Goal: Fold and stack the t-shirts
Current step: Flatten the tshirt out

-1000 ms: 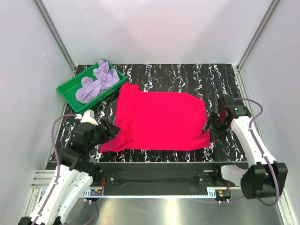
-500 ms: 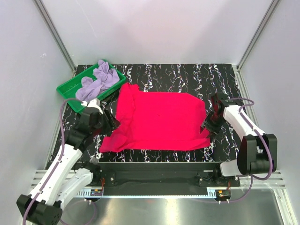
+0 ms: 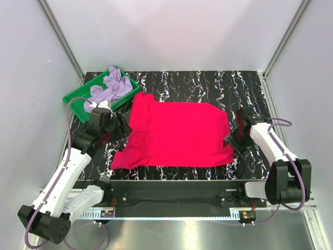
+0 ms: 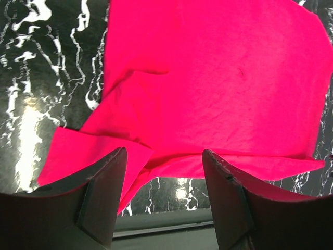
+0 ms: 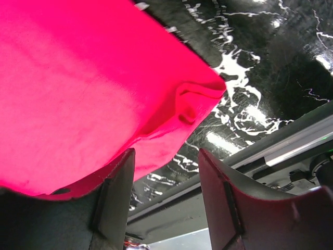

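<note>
The left fingers (image 4: 117,172) stand wide apart with nothing between them. Just past their tips the crimson t-shirt (image 4: 218,88) lies spread flat on the black marbled tabletop (image 4: 47,62), with a folded-over sleeve flap nearest the left-hand finger. The right fingers (image 5: 120,177) gape as wide and grip nothing. They are at the shirt's opposite edge, where a small crumpled corner sits just ahead of the right-hand finger. Farther off, beyond the left fingers and apart from the crimson cloth, the lavender t-shirt (image 3: 106,88) lies bunched in a green tray (image 3: 72,100)
</note>
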You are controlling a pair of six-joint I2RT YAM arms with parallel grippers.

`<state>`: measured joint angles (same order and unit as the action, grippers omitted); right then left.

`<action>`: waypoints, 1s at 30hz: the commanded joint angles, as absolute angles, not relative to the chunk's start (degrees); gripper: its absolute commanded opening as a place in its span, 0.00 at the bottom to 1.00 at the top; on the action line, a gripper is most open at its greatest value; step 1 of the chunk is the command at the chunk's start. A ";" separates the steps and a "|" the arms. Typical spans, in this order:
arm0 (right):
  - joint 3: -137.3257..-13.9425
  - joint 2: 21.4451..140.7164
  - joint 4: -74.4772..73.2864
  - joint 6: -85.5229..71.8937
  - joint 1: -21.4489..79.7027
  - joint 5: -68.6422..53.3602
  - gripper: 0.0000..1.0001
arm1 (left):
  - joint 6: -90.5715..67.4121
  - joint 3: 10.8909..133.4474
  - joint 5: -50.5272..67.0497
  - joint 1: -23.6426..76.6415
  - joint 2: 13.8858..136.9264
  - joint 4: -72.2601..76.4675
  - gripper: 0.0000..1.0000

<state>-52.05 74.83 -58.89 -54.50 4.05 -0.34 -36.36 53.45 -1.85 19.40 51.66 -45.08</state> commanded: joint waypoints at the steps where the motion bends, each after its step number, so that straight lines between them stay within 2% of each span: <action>1: -50.28 74.71 -57.39 -59.93 3.96 2.55 0.58 | -36.30 57.74 -4.83 19.42 51.68 -48.42 0.65; 8: -46.50 74.88 -54.41 -62.67 3.69 3.78 0.54 | -35.33 59.41 -5.45 19.07 51.33 -50.97 0.65; 13: -45.62 77.07 -52.65 -62.41 3.52 4.30 0.46 | -35.59 60.64 -6.85 18.28 51.42 -53.34 0.66; 14: -45.70 77.43 -52.30 -62.32 3.52 4.65 0.41 | -35.60 61.17 -7.03 18.11 51.50 -53.87 0.67; 16: -45.70 77.96 -52.03 -62.05 3.25 4.92 0.37 | -36.21 61.78 -7.38 17.14 52.11 -56.15 0.70; 20: -46.67 78.57 -52.73 -60.12 2.90 7.02 0.19 | -36.74 62.14 -6.86 13.29 53.09 -59.23 0.73; 21: -47.71 78.66 -53.17 -59.60 2.64 8.60 0.05 | -36.65 61.88 -6.51 12.49 53.17 -59.50 0.73; 22: -48.16 79.10 -53.52 -58.28 2.20 9.22 0.00 | -36.56 61.70 -6.16 11.87 53.17 -59.76 0.73; 26: -49.83 78.58 -56.42 -55.99 0.79 12.38 0.00 | -37.79 60.65 -5.63 9.41 54.75 -59.59 0.71; 30: -48.08 76.56 -56.43 -54.41 0.35 13.36 0.00 | -41.12 56.52 -0.36 7.38 60.18 -57.92 0.66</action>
<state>-47.57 78.72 -54.59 -56.42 0.82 9.15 -38.26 58.76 -3.99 8.64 55.96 -59.40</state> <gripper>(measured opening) 0.019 0.673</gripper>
